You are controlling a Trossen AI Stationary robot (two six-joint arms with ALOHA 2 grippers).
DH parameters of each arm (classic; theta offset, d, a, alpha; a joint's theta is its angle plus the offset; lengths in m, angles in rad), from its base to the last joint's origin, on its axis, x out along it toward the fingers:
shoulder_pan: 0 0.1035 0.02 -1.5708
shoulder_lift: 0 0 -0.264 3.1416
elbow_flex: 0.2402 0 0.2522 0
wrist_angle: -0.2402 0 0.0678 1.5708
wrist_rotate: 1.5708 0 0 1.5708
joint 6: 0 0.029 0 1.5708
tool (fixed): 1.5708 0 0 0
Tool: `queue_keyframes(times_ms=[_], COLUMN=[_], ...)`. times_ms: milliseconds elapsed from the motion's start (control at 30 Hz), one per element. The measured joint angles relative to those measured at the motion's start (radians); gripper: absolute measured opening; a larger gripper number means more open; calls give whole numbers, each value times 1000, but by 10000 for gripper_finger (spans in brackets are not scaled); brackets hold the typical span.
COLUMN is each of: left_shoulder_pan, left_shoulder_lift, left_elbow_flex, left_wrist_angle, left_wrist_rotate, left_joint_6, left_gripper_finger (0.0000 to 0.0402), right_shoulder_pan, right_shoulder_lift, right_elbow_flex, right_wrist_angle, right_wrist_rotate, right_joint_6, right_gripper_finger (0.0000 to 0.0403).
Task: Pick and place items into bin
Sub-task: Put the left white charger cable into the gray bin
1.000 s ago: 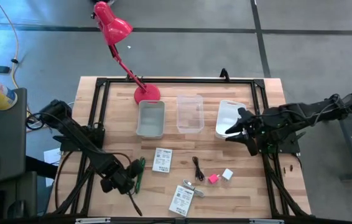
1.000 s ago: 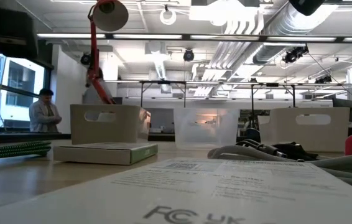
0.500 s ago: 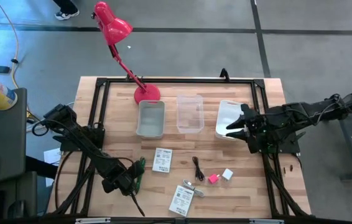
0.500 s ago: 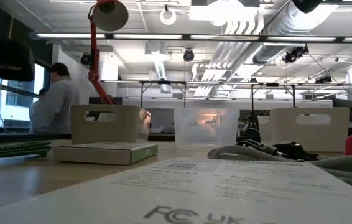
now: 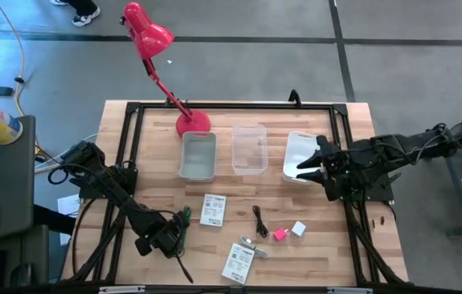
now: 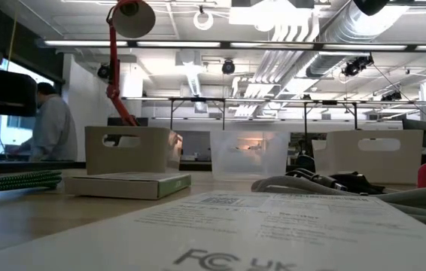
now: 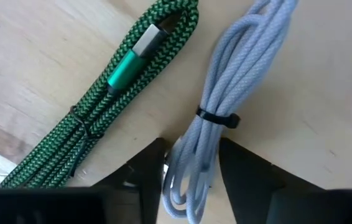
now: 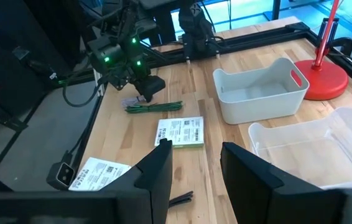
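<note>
My left gripper point(image 5: 168, 237) is low near the table's near-left corner, open, beside a green braided cable point(image 7: 132, 81). Its fingers stand on either side of a coiled grey cable point(image 7: 226, 81) bound with a black tie; the high view hides that cable under the gripper. A card box point(image 5: 213, 209), a white card point(image 5: 237, 261), a black cable point(image 5: 259, 220), another grey cable point(image 5: 251, 243), a pink cube point(image 5: 280, 234) and a white cube point(image 5: 298, 229) lie loose on the table. My right gripper point(image 5: 306, 173) hovers open at the white bin point(image 5: 295, 145). My left gripper comes at the grey cable's coiled end point(image 7: 188, 180) from above, with the strands running between its two fingers. I cannot tell whether the fingers touch the cable. The cable lies flat on the table.
A grey bin point(image 5: 184, 157), a clear bin point(image 5: 249, 131) and the white bin stand in a row at mid-table. The red lamp's base point(image 5: 193, 122) sits behind the grey bin. A black frame runs along the table's edges. A person point(image 6: 51, 120) is in the room behind.
My left gripper has moved a little lower, staying low by the green cable. In the room behind the table a person has walked across.
</note>
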Motion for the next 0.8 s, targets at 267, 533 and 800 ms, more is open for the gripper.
queue_keyframes(times_ms=[267,533,800], left_shoulder_pan=[1,-4,6], left_shoulder_lift=[-4,-64,-225], left_elbow_flex=[2,-1,-1], left_wrist_angle=[-3,-31,-135], left_wrist_rotate=[32,89,36], left_joint_6=[-42,-135,-283], left_gripper_finger=[35,18,12], right_shoulder_pan=[0,0,0], right_shoulder_lift=[0,0,0], right_elbow_flex=[0,0,0], right_wrist_angle=[-18,-19,-21], right_wrist_rotate=[0,0,0], right_joint_6=[5,5,5], right_gripper_finger=[128,128,128])
